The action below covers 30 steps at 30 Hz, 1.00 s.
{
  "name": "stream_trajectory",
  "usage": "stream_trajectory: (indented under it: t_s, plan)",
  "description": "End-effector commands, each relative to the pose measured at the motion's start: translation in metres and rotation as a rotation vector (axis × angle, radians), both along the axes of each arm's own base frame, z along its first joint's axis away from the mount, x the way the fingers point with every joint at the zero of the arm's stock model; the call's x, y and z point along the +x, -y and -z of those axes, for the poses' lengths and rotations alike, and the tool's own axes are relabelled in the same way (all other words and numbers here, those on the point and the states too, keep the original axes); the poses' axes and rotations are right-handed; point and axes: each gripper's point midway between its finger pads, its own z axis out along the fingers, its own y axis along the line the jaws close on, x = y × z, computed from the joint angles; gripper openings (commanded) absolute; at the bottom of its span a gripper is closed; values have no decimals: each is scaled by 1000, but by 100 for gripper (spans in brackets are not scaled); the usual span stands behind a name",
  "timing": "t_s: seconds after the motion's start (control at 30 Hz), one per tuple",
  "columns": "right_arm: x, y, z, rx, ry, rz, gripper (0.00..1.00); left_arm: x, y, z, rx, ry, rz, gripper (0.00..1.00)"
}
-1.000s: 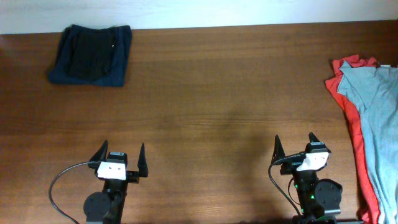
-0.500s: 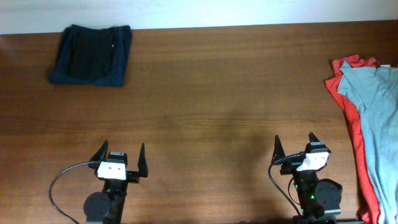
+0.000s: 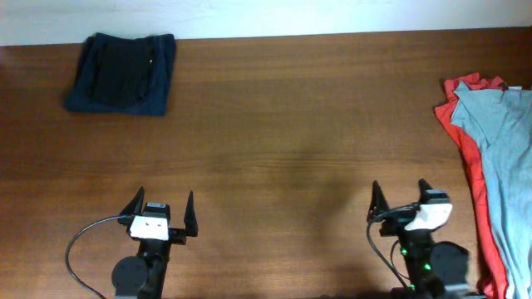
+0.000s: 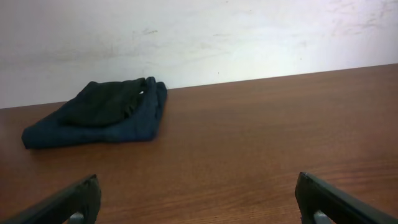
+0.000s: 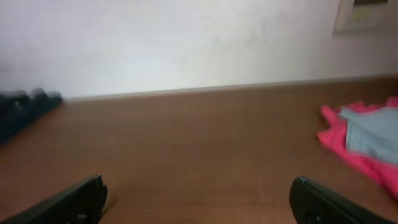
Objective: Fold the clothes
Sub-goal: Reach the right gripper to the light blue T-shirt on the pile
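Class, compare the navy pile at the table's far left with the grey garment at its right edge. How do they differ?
The navy pile is folded into a compact block; the grey garment lies spread out, unfolded. The navy pile sits directly on the table; the grey garment lies over a red garment. Both lie on the same table.

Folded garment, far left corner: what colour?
The folded garment is dark navy, clearest from the left wrist.
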Motion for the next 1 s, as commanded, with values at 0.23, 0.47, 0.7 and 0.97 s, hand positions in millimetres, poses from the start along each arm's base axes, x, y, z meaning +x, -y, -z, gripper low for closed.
stream_trajectory:
  t_s: [0.23, 0.47, 0.7, 0.97]
  plan:
    - [-32, 53, -139, -4, -108, 309, 98, 0, -1, 2, 21, 3, -7, 99]
    - [21, 73, -142, -97, -489, 435, 98, 0, -1, 2, 21, 2, -7, 99]
    - [67, 124, -106, -85, -837, 564, 99, 0, -1, 2, 21, 2, -7, 99]
    - [93, 187, -44, 143, -1016, 537, 99, 0, -1, 2, 20, 3, -7, 100]
